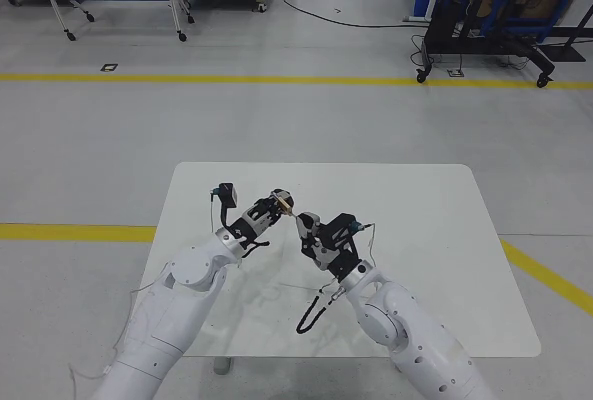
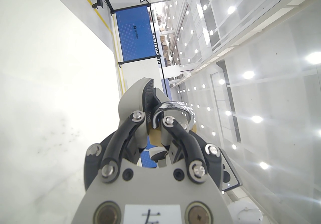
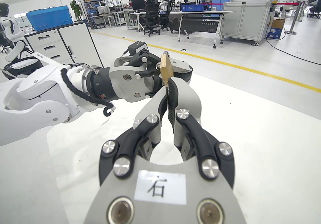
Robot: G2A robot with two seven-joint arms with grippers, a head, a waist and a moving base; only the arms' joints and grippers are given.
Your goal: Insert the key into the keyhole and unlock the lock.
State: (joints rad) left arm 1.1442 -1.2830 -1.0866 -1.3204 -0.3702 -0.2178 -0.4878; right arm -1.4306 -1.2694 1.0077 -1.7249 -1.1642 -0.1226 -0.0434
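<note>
My left gripper [image 2: 160, 112] is shut on a brass padlock [image 3: 166, 69] and holds it in the air above the white table [image 1: 426, 220]. The silver shackle [image 2: 175, 107] curves out past the fingers. My right gripper [image 3: 168, 85] is shut, its tips right against the padlock's lower end. The key lies between its pads and is almost wholly hidden; a thin sliver runs up to the lock body. In the top view the left gripper [image 1: 279, 204] and the right gripper [image 1: 303, 223] meet tip to tip over the table's middle.
Small dark specks dot the table top beneath the arms. Beyond the table's far edge runs a yellow floor line [image 1: 276, 78]. Wheeled frames [image 1: 486, 45] stand far back on the floor.
</note>
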